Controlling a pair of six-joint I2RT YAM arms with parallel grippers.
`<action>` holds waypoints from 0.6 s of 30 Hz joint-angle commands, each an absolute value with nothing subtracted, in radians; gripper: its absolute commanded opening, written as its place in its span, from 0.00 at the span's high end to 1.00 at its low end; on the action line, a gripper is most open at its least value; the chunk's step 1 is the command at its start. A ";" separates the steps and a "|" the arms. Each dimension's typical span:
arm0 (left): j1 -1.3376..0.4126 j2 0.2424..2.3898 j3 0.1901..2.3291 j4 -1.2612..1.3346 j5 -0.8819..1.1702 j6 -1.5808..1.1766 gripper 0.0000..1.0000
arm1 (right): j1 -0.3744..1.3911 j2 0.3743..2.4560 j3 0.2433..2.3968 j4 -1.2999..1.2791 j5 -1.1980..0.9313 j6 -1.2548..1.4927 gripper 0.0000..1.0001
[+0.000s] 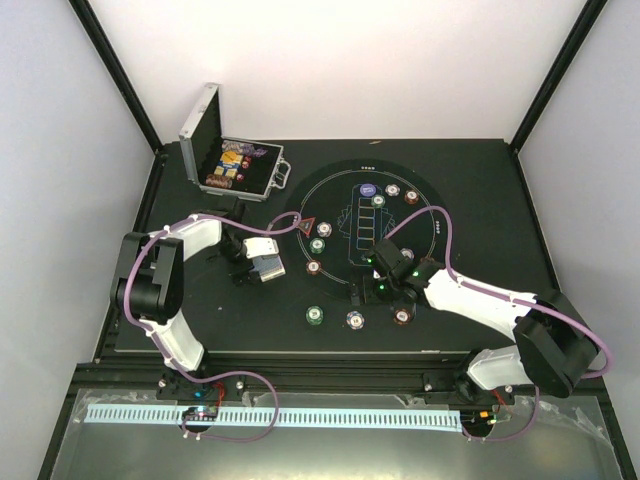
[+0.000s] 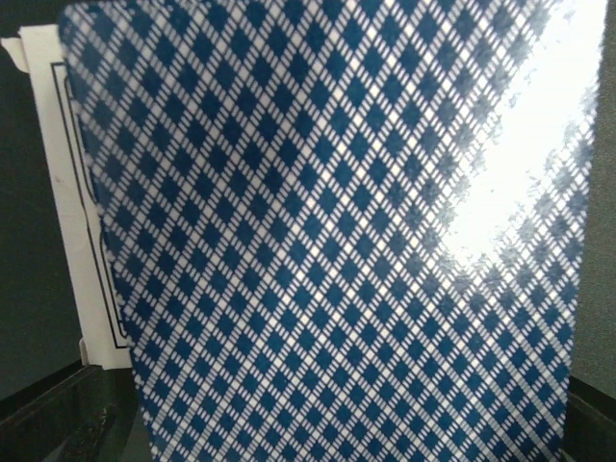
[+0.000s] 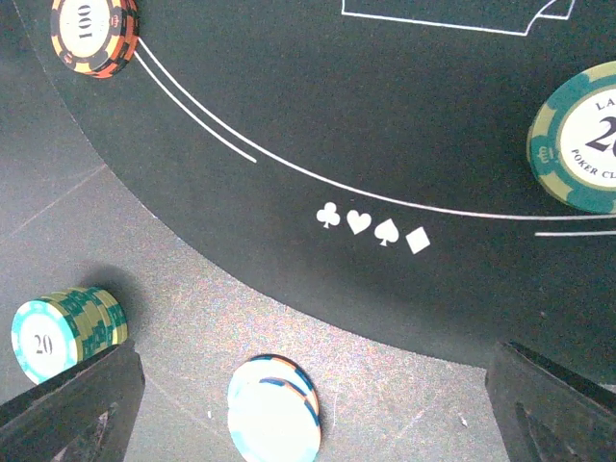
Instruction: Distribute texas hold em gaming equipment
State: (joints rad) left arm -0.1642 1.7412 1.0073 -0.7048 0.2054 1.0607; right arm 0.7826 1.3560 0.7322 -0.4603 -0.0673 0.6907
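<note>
At the far left, the silver case (image 1: 215, 140) stands open; its contents are too small to be told apart. The left gripper (image 1: 264, 262) is seen just beside the left rim of the round mat (image 1: 335, 290), with something pale at its tip that cannot be identified from above. Its wrist view is almost wholly covered by a blue-diamond card back (image 2: 337, 241), behind which a white strip (image 2: 67, 192) is cut off at the left. Only dark slivers of the fingers (image 2: 48, 423) are shown at the 2 bottom corners, set wide apart; whether the card is pinched cannot be told.

On the mat, the red triangular marker (image 1: 305, 225) lies near the left rim and the purple button (image 1: 368, 188) near the far rim.

The right gripper (image 1: 382, 275) hangs above the mat's near edge, its fingers (image 3: 72, 409) spread wide with nothing between them. Below it, a green stack (image 3: 63, 327) and a blue-white stack (image 3: 274, 414), the latter partly cut off, sit just off the mat. A dark red chip (image 3: 96, 34) and a green chip (image 3: 582, 135), both cropped, lie on it.
</note>
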 commanded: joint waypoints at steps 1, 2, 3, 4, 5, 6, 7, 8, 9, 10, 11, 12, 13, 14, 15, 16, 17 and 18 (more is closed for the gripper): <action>-0.171 1.763 1.007 -0.684 0.189 1.053 0.01 | 0.791 1.351 0.741 -0.462 -0.055 0.702 0.00; -0.169 1.763 1.006 -0.681 0.190 1.052 0.02 | 0.790 1.352 0.741 -0.462 -0.054 0.702 0.00; -0.170 1.763 1.005 -0.681 0.189 1.052 0.03 | 0.790 1.353 0.741 -0.462 -0.053 0.703 0.00; -0.170 1.764 1.005 -0.681 0.190 1.052 0.05 | 0.791 1.353 0.740 -0.461 -0.053 0.703 0.00; -0.170 1.765 1.005 -0.682 0.189 1.052 0.06 | 0.791 1.352 0.739 -0.459 -0.052 0.704 0.00; -0.170 1.766 1.006 -0.682 0.188 1.052 0.08 | 0.791 1.351 0.738 -0.459 -0.052 0.704 0.00; -0.171 1.767 1.005 -0.684 0.185 1.053 0.09 | 0.791 1.349 0.737 -0.459 -0.051 0.705 0.00; -0.171 1.768 1.004 -0.685 0.182 1.055 0.11 | 0.792 1.347 0.735 -0.458 -0.050 0.706 0.00; -0.170 1.767 1.003 -0.686 0.180 1.056 0.13 | 0.792 1.346 0.734 -0.459 -0.049 0.706 0.00; -0.170 1.765 1.002 -0.686 0.178 1.059 0.15 | 0.791 1.345 0.733 -0.458 -0.048 0.707 0.00; -0.170 1.763 1.001 -0.687 0.177 1.061 0.17 | 0.791 1.345 0.733 -0.458 -0.048 0.707 0.00; -0.170 1.761 1.000 -0.685 0.176 1.064 0.19 | 0.791 1.345 0.733 -0.456 -0.049 0.706 0.00; -0.170 1.758 0.997 -0.685 0.173 1.066 0.19 | 0.791 1.346 0.734 -0.456 -0.050 0.707 0.00; -0.171 1.756 0.995 -0.685 0.172 1.070 0.19 | 0.790 1.347 0.733 -0.456 -0.051 0.708 0.00; -0.170 1.753 0.992 -0.686 0.173 1.072 0.19 | 0.790 1.346 0.733 -0.454 -0.052 0.709 0.00; -0.170 1.750 0.987 -0.684 0.173 1.078 0.20 | 0.790 1.345 0.733 -0.453 -0.053 0.708 0.01; -0.171 1.747 0.983 -0.683 0.172 1.084 0.22 | 0.791 1.346 0.733 -0.451 -0.052 0.708 0.01; -0.170 1.744 0.982 -0.678 0.170 1.086 0.24 | 0.791 1.344 0.732 -0.452 -0.052 0.710 0.01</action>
State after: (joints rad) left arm -0.1642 1.7428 1.0050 -0.6937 0.2001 1.0554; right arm 0.7841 1.3563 0.7322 -0.4595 -0.0631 0.6960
